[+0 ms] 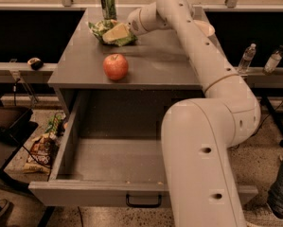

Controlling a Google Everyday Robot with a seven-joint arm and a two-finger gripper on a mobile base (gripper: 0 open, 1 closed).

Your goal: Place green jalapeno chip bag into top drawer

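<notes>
Clearly the task is in its early part: the green jalapeno chip bag point(98, 28) lies at the back of the bench point(169, 65), not lifted, and the top drawer point(84, 195) stands pulled fully out below with nothing in it. The tool point(116, 32) is down on the bag, reaching in from the right and covering its middle; I cannot tell whether it is spread or already pinching the foil. By my judgement, securing the bag, carrying it forward over the bench edge and dropping it into the drawer are all yet to do.

A tall green can point(108, 3) stands just behind the bag, near enough to be knocked. A red apple point(115, 66) sits between the bag and the front edge, right on the straight path to the drawer. The robot's own arm point(202, 141) hangs over the drawer's right half, leaving the left half free. A brown-orange snack bag point(39, 150) lies on the floor to the left.
</notes>
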